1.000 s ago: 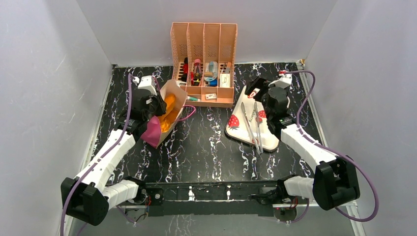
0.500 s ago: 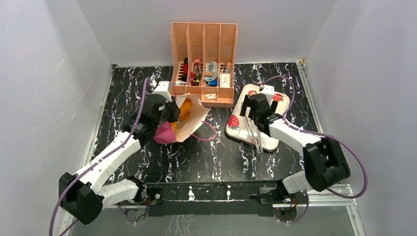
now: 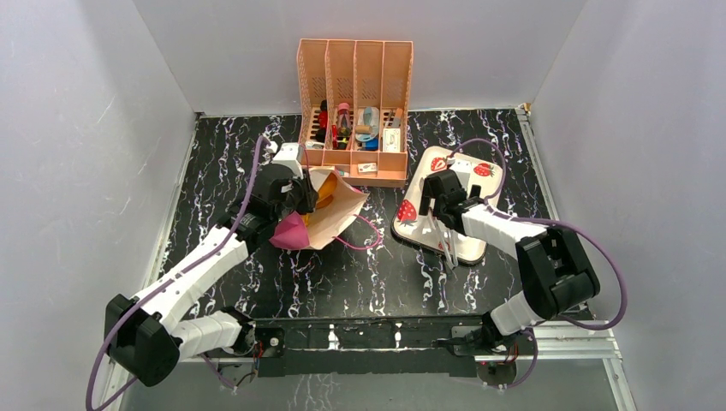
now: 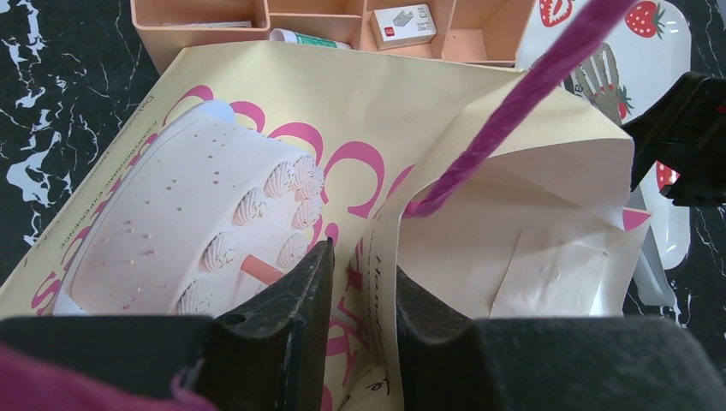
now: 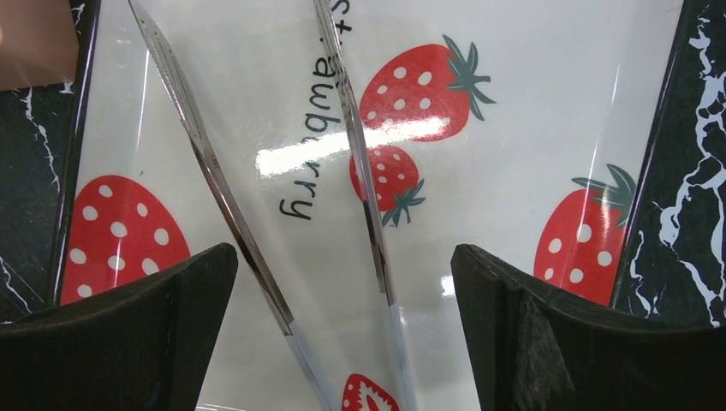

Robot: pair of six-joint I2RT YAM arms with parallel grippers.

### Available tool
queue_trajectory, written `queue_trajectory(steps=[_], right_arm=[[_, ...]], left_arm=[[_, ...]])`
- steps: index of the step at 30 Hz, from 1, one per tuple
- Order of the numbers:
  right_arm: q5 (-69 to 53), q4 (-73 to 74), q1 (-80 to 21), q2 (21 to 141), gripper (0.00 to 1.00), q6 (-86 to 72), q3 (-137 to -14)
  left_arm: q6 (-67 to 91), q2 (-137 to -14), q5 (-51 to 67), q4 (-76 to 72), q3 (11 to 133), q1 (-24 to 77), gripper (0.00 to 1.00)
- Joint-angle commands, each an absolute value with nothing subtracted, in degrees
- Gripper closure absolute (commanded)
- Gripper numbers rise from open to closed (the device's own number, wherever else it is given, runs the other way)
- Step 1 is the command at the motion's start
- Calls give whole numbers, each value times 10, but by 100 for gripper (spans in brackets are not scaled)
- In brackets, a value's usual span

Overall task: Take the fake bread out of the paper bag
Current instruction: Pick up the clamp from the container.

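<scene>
The tan paper bag (image 3: 341,208) lies tilted on the table, its mouth up and right toward the tray. Glossy orange fake bread (image 3: 325,187) shows inside the mouth. My left gripper (image 3: 306,199) is shut on the bag's paper rim. In the left wrist view the fingers (image 4: 291,300) pinch a fold of the bag (image 4: 214,188) beside its cake picture, and the pink cord handle (image 4: 514,103) crosses above. My right gripper (image 3: 438,204) hangs open over the strawberry tray (image 3: 469,242), and metal tongs (image 5: 364,188) lie on the tray (image 5: 514,111) between its spread fingers.
The peach organiser (image 3: 355,94) with small items stands at the back, just behind the bag. White walls close in the left, right and far sides. Part of the right gripper (image 4: 689,128) shows at the edge of the left wrist view.
The left arm has carried the bag right toward the middle, tipping its mouth further open. The right gripper has moved down over the tray and opened wider.
</scene>
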State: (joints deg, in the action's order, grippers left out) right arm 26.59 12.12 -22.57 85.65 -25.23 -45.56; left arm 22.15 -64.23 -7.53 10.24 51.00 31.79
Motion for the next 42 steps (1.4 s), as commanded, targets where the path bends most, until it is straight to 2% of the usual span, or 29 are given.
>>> queue_trajectory(steps=[1,4,7,13,23,42], right_arm=[[268,113,-231,870,2,-242,-471],[263,113,-231,887,2,-241,-477],[257,107,-231,901,7,-241,-482],[239,94,-231,916,24,-243,-485],[195,79,-231,867,51,-257,-463],[109,90,-237,689,59,-292,-448]], left_arm=[[225,-656,-61,120,517,322,100],[223,-658,-63,117,517,322,100],[220,-658,-71,118,520,322,100],[216,-664,-81,121,521,322,100],[218,-641,-82,130,523,323,100],[212,-631,-163,156,525,343,100]])
